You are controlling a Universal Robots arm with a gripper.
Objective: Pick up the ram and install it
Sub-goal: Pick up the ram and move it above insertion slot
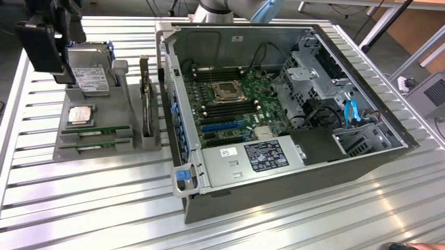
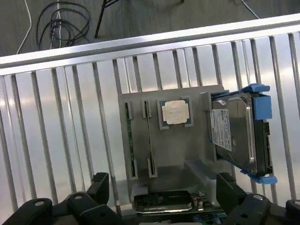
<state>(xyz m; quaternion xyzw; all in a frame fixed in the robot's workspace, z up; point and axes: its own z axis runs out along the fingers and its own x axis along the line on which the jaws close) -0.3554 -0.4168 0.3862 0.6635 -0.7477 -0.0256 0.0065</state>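
Your pincer [image 2: 164, 190] spread wide and empty over the grey holder [image 1: 83, 152] at the exterior view's left, ram [image 1: 95, 129] on edge in its slots, wrist view showing you thin green edges, exterior view adding the open computer case [image 1: 278, 192] at its right

Bright, even light fills the exterior view. The ribbed metal worktop [image 1: 389, 208] throws white glare, strongest at eight o'clock from the open computer case [image 1: 292, 194]. The case's interior sits in softer shade and its near wall is dark. In the wrist view the worktop slats shine pale, the processor [image 2: 176, 112] glints, and the hand [image 2: 164, 187] is a dark, shadowed shape.
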